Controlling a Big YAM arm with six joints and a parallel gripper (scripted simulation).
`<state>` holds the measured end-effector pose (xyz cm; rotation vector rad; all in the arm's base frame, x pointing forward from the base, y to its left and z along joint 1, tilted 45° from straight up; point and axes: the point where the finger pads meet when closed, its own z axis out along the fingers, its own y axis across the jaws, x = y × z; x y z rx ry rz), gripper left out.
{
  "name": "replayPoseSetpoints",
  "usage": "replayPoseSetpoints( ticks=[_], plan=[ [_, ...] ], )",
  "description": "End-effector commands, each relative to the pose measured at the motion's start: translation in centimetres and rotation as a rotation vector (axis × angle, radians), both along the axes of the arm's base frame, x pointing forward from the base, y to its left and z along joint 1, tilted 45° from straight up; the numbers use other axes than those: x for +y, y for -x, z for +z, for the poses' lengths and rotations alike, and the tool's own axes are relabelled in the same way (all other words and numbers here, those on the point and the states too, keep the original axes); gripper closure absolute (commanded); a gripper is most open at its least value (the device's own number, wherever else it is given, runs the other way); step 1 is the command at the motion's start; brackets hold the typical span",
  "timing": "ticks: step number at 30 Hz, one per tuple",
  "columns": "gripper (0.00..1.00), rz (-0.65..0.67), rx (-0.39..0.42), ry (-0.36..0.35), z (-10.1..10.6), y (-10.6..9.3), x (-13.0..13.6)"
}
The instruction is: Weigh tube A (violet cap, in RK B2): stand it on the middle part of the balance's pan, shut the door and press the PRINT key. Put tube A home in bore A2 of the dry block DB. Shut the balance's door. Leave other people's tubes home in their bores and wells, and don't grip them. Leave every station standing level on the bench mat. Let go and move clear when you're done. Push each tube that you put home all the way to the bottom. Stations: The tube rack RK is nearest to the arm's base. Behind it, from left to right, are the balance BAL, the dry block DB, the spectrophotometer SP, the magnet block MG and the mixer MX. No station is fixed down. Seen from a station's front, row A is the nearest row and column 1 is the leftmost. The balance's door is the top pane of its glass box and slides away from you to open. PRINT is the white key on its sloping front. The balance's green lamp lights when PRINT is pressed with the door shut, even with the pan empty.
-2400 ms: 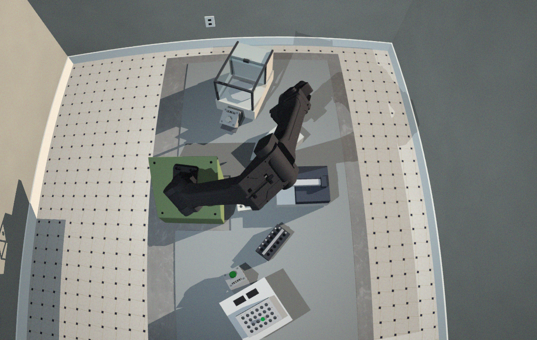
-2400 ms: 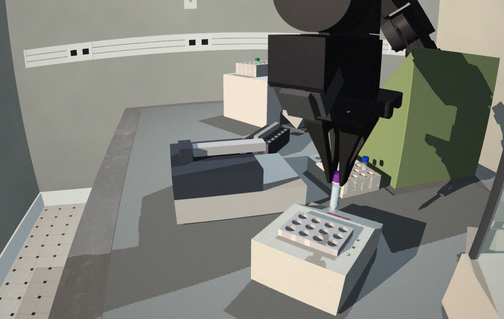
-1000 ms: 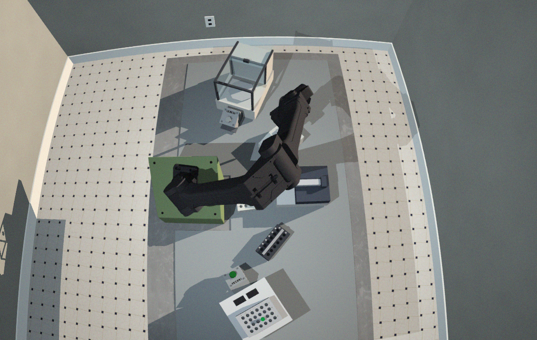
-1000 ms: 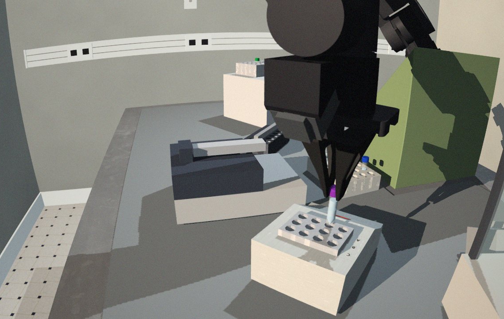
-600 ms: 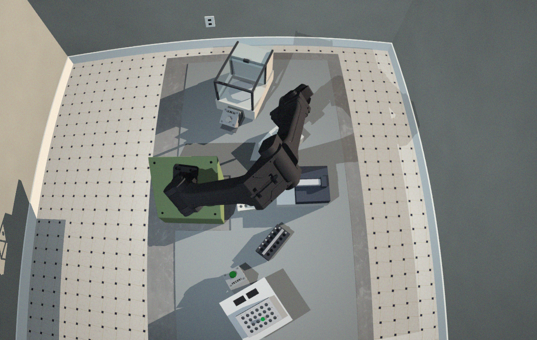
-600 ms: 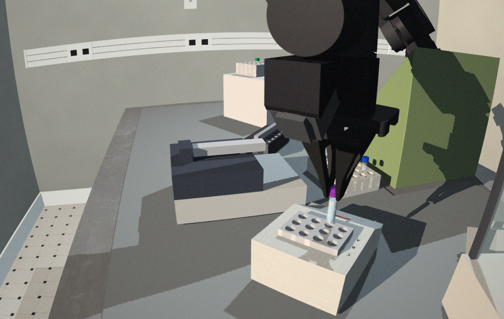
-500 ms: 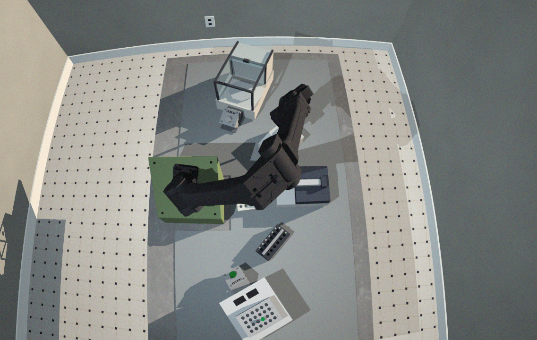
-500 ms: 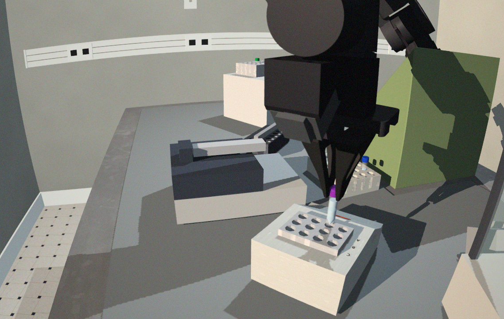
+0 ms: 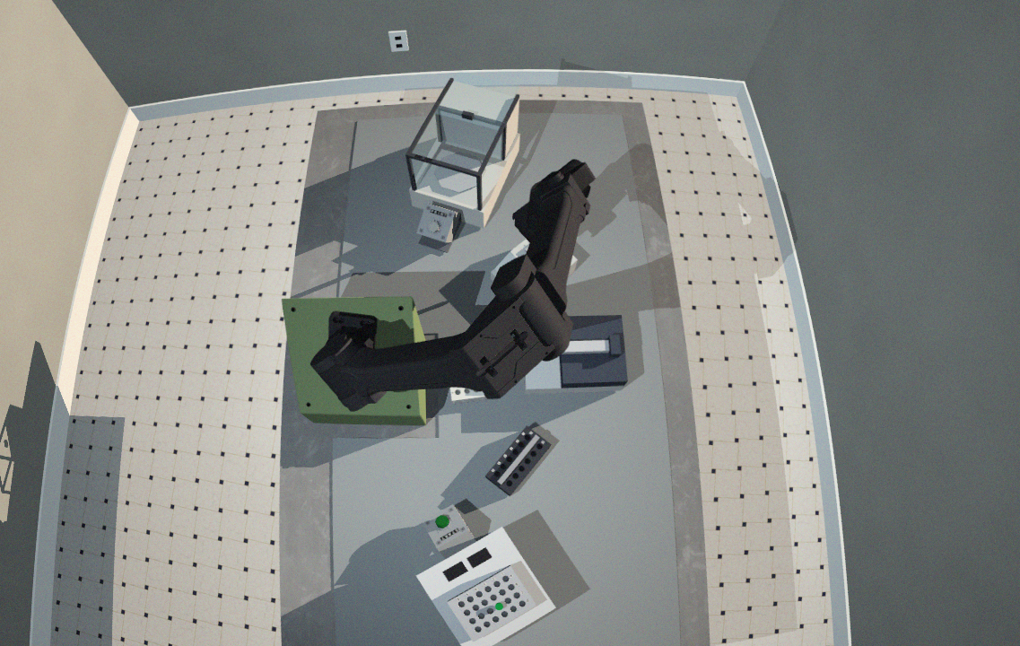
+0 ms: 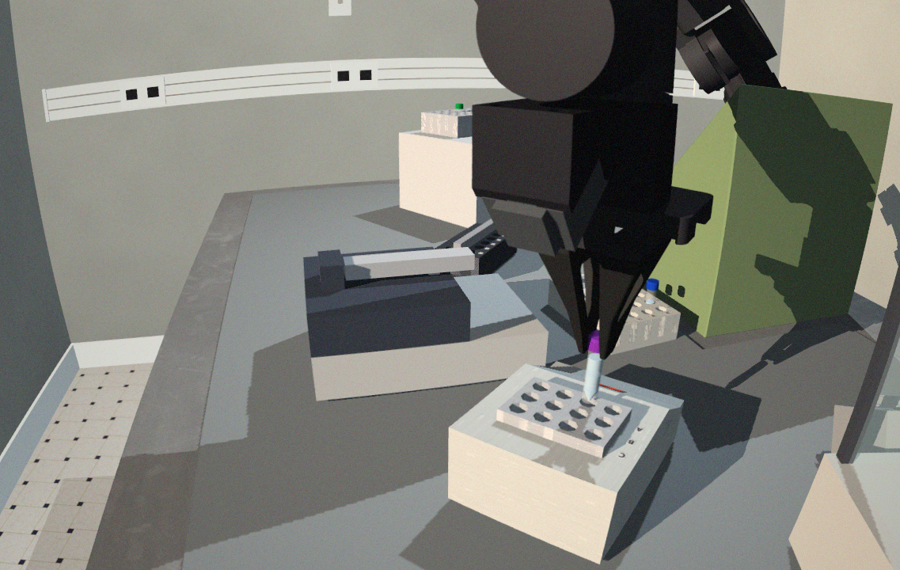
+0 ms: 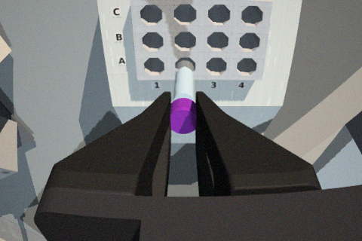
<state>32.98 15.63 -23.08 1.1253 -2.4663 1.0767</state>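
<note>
My gripper (image 10: 595, 348) (image 11: 183, 103) is shut on the violet cap of tube A (image 10: 592, 372) (image 11: 185, 83). The tube hangs nearly upright, its tip at the mouth of bore A2 in the dry block (image 10: 523, 464) (image 11: 288, 45). Most of the tube stands above the block; whether the tip is just inside the bore is hard to tell. The other bores look empty. The balance (image 9: 448, 196) (image 10: 818, 495) has its top door (image 9: 483, 100) slid back, open over the front part. No tube shows on its pan. In the top view the arm hides the fingers and most of the block.
The spectrophotometer (image 9: 593, 371) (image 10: 381, 325) stands beside the dry block. The tube rack (image 9: 466, 393) (image 10: 662, 325) with a blue-capped tube (image 10: 652, 285) is behind the fingers in the exterior view. The magnet block (image 9: 515, 466) and the mixer (image 9: 437, 586) stand farther off.
</note>
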Motion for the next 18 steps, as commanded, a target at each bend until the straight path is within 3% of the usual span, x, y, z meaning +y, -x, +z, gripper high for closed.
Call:
replayPoseSetpoints(
  ticks=[1, 5, 6, 18],
  plan=[
    [0.91, 0.011, -0.016, -0.018, 0.09, -1.00, 0.99],
    [0.91, 0.009, -0.024, -0.027, -0.30, -1.78, 1.11],
    [0.91, 0.011, -0.016, -0.018, 0.09, -1.00, 1.00],
    [0.91, 0.011, -0.016, -0.018, 0.10, -1.01, 0.99]
  ],
)
